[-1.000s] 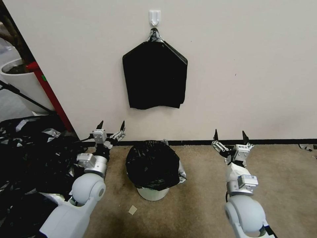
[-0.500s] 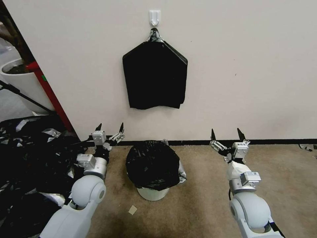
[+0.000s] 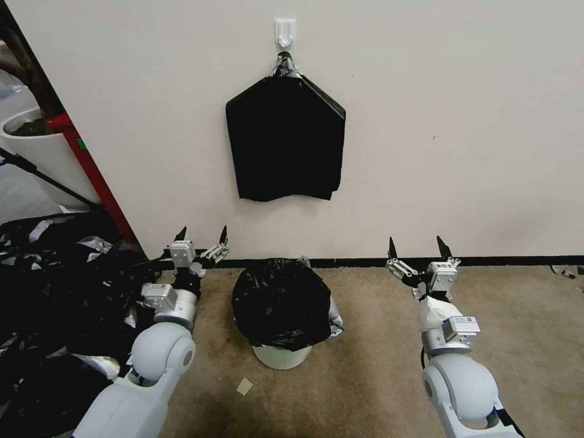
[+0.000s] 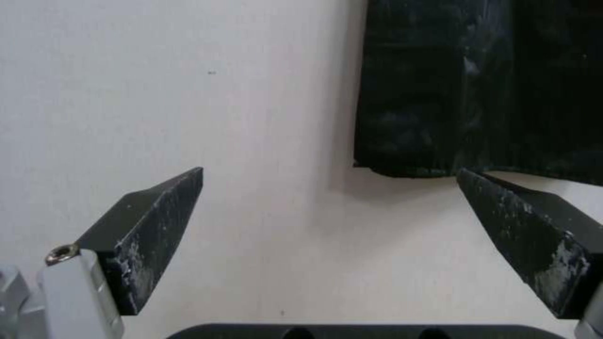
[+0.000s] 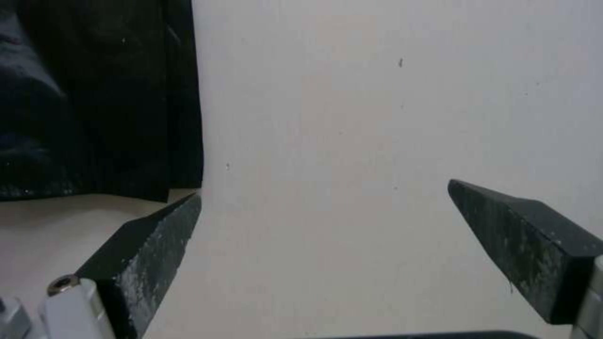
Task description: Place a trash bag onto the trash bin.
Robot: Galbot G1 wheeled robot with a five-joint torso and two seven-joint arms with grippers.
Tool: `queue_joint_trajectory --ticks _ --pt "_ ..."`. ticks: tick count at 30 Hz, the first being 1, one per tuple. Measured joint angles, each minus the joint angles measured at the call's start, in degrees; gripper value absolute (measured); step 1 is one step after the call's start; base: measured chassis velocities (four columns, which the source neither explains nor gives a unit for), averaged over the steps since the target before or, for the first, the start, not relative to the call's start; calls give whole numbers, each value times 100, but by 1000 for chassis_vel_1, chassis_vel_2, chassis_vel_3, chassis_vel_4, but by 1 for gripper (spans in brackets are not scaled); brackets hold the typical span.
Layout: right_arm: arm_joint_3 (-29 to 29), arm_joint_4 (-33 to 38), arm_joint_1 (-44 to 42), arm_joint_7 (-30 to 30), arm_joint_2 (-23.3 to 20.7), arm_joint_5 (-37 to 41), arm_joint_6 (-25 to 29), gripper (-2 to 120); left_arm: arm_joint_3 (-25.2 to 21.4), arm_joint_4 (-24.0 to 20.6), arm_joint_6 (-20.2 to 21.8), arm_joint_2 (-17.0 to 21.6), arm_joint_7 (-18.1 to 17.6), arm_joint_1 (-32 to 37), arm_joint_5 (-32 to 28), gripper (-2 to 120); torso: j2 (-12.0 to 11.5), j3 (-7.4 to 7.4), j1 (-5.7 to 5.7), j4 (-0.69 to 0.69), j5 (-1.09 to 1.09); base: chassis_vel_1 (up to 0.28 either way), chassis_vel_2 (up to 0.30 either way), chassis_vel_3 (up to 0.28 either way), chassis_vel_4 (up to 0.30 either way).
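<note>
- While the trash bin (image 3: 281, 356) stands on the carpet just before the wall, the trash bag (image 3: 281, 304) is draped over its mouth and hides the upper walls — its cream base shows below the film.
- Left of the bin lies a heap of black plastic (image 3: 55, 292); the left gripper (image 3: 202, 233) is raised between heap and bin, fingers spread apart and holding nothing.
- Above the bin, a flat black stack (image 3: 285, 140) hangs from a wall hook (image 3: 285, 31).
- Right of the bin, the right gripper (image 3: 418, 244) is raised over bare carpet, fingers likewise spread and empty.
- From the left wrist view, the stack's lower corner (image 4: 477, 89) sits between the two fingertips (image 4: 502, 197); the right wrist view shows its other corner (image 5: 101, 99) just above a fingertip (image 5: 169, 221).
- Bare carpet lies on both sides of the bin — wider on its right.
</note>
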Motion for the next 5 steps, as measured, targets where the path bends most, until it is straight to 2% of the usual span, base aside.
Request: queue_joint_trajectory --ticks 5 --pt "-2 1 0 3 0 -1 -1 100 1 -1 2 0 -3 0 7 100 0 0 0 0 0 0 0 0 0"
